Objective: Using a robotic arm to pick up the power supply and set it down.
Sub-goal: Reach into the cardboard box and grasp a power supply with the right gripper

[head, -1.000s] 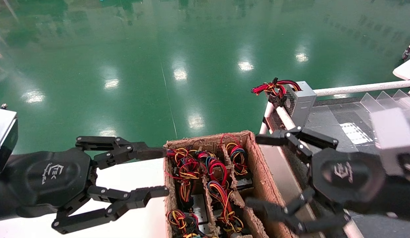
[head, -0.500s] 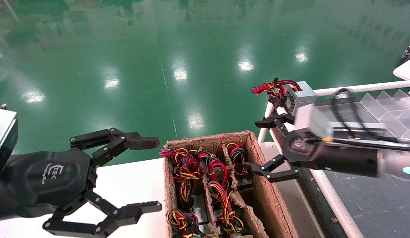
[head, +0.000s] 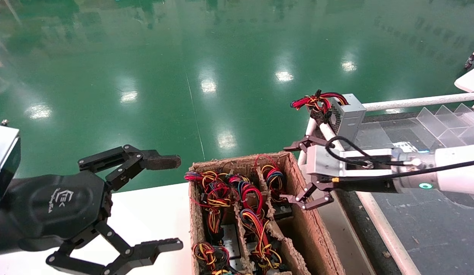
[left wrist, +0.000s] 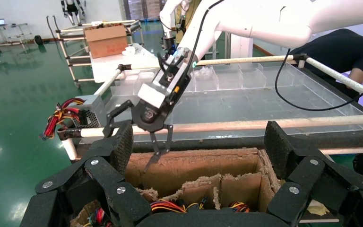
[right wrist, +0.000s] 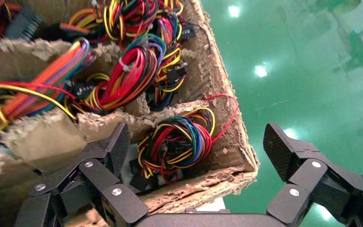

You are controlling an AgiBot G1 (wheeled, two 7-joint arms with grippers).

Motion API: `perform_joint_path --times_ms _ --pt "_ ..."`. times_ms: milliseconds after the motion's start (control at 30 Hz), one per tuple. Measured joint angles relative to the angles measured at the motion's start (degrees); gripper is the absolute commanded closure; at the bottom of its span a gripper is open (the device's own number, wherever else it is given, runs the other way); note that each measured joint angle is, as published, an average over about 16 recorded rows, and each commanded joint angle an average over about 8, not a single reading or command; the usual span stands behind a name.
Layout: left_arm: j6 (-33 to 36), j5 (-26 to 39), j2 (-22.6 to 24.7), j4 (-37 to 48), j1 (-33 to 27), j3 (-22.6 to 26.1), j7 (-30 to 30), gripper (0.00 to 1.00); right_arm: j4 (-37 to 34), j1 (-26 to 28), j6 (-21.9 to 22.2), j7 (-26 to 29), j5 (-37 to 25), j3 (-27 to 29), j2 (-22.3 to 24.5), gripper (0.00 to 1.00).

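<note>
A worn cardboard box (head: pixel 300 198) with dividers holds several power supplies under looped wire bundles. The power supply in the far right compartment shows mainly its red, yellow, blue and green wire loop (head: pixel 274 177) (right wrist: pixel 177 142); its grey body is mostly hidden. My right gripper (head: pixel 290 172) (right wrist: pixel 198 146), on the white robotic arm (head: pixel 447 177), hangs open over that compartment, one finger inside the box wall and one outside past the far corner. It holds nothing. My left gripper (head: pixel 170 202) (left wrist: pixel 201 151) is open beside the box's left wall, over the white table.
A grey box with a red-and-black wire bundle (head: pixel 347 114) sits on the corner of a white-tube rack (head: pixel 412 102). Clear plastic dividers (head: pixel 450 118) lie on the rack's dark bed. White table (head: pixel 152 217) lies left of the box, with green floor beyond. A person (left wrist: pixel 340 52) stands behind the rack.
My right arm swung away from the camera and down to the box's far right corner, its gripper open. My left gripper drew back slightly from the box and spread wider.
</note>
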Motion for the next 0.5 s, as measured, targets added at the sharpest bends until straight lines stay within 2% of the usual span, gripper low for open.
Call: perform_joint_path --times_ms 67,133,167,333,433,500 --pt "0.0 0.0 0.0 0.0 0.0 0.0 0.0 0.0 -0.43 0.13 0.78 -1.57 -0.93 -0.34 -0.69 0.0" --pt "0.0 -0.01 0.0 0.0 0.0 0.01 0.0 0.0 -0.82 0.22 1.56 -2.89 -1.74 -0.64 -1.34 0.15" --pt "0.0 -0.01 0.0 0.0 0.0 0.01 0.01 0.0 -0.99 0.25 1.95 -3.46 -2.11 -0.77 -1.63 0.24" --pt "-0.01 -0.01 -0.01 0.0 0.0 0.02 0.01 0.0 -1.84 0.35 3.88 -5.65 -3.82 -1.36 -2.97 0.87" --pt "-0.01 -0.02 -0.01 0.0 -0.01 0.03 0.01 0.0 -2.43 0.41 4.9 -6.64 -4.74 -1.69 -3.66 1.0" --pt "-0.01 -0.02 -0.01 0.0 -0.01 0.03 0.02 0.0 -2.88 0.5 5.43 -7.19 -5.27 -1.91 -4.1 1.0"
